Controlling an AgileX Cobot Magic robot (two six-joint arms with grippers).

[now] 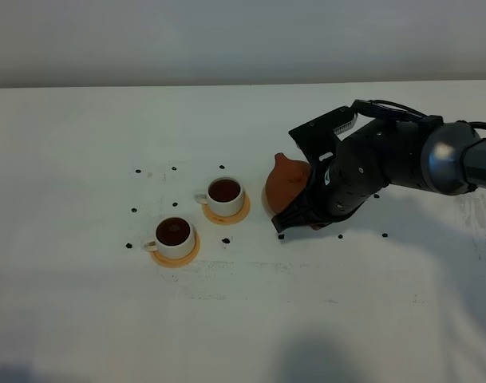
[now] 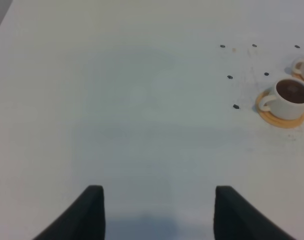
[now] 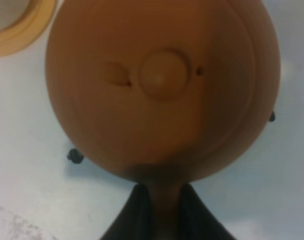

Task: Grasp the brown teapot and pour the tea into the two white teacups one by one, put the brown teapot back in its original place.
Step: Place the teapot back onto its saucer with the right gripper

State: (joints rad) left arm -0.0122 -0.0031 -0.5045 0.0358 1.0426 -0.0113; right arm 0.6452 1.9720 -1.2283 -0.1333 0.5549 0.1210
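Right gripper [image 3: 160, 200] fills the near part of the right wrist view, its two dark fingers [image 3: 139, 207] pinched together on the loop handle of the brown teapot [image 3: 161, 85]. Teapot seen from above there: round clay body, knobbed lid, small vent hole beside the knob. From the high camera the teapot [image 1: 286, 185] sits right of the desk's middle, spout toward the back of the desk, largely covered by the black right arm reaching in from the desk's right edge. Cannot tell whether it rests on anything or hangs clear of the desk; the saucer under it is hidden.

Two white teacups, both holding dark tea, each on an orange coaster. Far teacup [image 1: 224, 193] on its coaster [image 1: 241, 214] lies just left of the teapot. Near teacup [image 1: 174, 234] on its coaster [image 1: 187, 255] lies closer to the front edge and further left. Handles point left on both.

Small dark specks [image 1: 136, 171] scattered on the white desk [image 1: 83, 319] around the cups.

Left gripper [image 2: 159, 212] hovers over bare desk near the left side, fingers spread wide apart, nothing between them; near teacup shows at that view's edge.
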